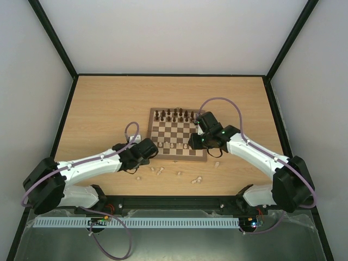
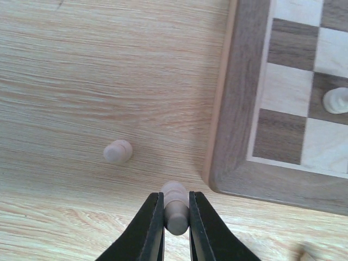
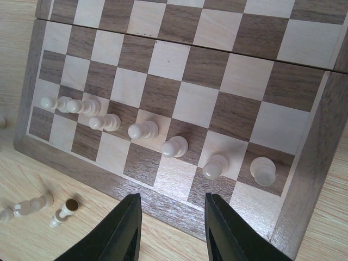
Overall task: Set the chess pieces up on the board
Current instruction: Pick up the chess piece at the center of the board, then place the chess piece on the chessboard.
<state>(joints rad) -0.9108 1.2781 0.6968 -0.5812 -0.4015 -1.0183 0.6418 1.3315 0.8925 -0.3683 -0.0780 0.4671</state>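
The board (image 1: 176, 133) lies mid-table, with dark pieces along its far rows and several cream pawns (image 3: 174, 147) in a row near its front edge. My left gripper (image 2: 175, 217) is shut on a cream chess piece (image 2: 175, 205), held just off the board's near left corner (image 2: 239, 136) above the table. Another cream piece (image 2: 118, 151) stands on the table to its left. My right gripper (image 3: 173, 228) is open and empty, hovering over the board's front border (image 3: 163, 204) before the pawn row. In the top view the left gripper (image 1: 155, 154) and right gripper (image 1: 191, 144) flank the board's front edge.
Loose cream pieces lie on the table in front of the board (image 1: 159, 171), (image 1: 178, 173), (image 1: 196, 180), (image 1: 217, 163). One more shows left of the board in the right wrist view (image 3: 27, 209), (image 3: 64, 209). Dark pieces (image 1: 174, 115) fill the far rows.
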